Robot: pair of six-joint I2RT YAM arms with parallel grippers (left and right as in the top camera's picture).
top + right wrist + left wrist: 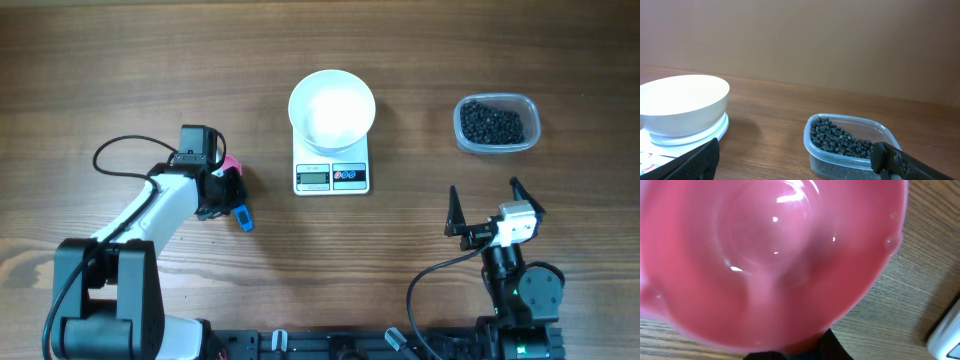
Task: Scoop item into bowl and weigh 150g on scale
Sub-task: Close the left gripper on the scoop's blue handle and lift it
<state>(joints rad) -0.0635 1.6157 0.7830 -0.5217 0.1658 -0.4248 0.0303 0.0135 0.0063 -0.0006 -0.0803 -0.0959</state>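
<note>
Overhead: left of the flat white scale (332,176), glossy pink cup (231,165) at left gripper (228,188), grip unclear; right gripper (488,205) splayed wide.

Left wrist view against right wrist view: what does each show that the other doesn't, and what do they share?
Left wrist only: the empty pink scoop cup, filling nearly the whole frame. Right wrist only: the white bowl sitting on the scale, and the clear tub of black beads. Shared: the wooden table; a white corner at the left wrist view's right edge may be the scale, but too little shows to tell.
</note>
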